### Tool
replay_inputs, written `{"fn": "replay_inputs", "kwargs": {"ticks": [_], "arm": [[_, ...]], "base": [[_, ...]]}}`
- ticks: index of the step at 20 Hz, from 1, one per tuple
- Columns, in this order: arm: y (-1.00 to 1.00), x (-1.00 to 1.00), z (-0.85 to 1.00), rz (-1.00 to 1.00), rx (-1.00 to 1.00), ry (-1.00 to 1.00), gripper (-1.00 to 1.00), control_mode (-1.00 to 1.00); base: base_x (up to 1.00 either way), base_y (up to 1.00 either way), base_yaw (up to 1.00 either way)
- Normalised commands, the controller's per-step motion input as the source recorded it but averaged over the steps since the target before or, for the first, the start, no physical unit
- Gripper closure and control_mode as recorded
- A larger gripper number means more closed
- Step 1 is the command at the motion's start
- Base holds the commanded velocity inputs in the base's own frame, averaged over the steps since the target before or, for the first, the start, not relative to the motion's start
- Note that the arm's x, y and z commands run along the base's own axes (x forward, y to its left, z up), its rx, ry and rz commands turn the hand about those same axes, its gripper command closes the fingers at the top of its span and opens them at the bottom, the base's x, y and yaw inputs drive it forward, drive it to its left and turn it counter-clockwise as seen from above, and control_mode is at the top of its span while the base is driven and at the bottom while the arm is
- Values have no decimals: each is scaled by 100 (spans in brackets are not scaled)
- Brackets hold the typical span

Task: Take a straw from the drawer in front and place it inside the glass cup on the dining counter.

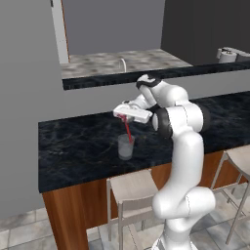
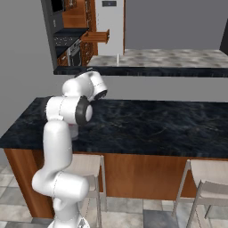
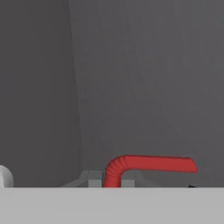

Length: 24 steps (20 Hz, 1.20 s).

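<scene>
Nearest to me, a pale stool (image 1: 133, 188) is tucked under the edge of the dining counter (image 1: 78, 151). On the black stone just beyond stands the glass cup (image 1: 125, 147), and the straw (image 1: 128, 130) slants down into its mouth, its lower end at or just inside the rim. Above that, the gripper (image 1: 123, 117) is clamped on the straw's upper part; in the hand view the bent tip (image 3: 148, 164) juts sideways past the fingers.

To my eye the risk lies in the letting go. The straw is tilted and looks much taller than the cup, so if released while leaning it could tip the light tumbler or slide out over the rim onto the stone. Behind, a grey wall (image 1: 29, 63) and a farther marbled counter (image 1: 122, 62).
</scene>
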Motion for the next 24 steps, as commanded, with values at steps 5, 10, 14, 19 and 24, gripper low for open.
{"fn": "replay_inputs", "kwargs": {"ticks": [5,10,14,19,24], "arm": [[4,15,0,2,2,0,100,-100],[4,5,0,2,1,0,100,-100],[8,-1,0,1,1,0,100,-100],[1,-28,0,0,1,-1,100,-100],[0,-35,9,0,3,-4,100,-100]], "base": [[0,0,0],[0,0,0],[0,0,0],[0,0,0],[0,0,0]]}}
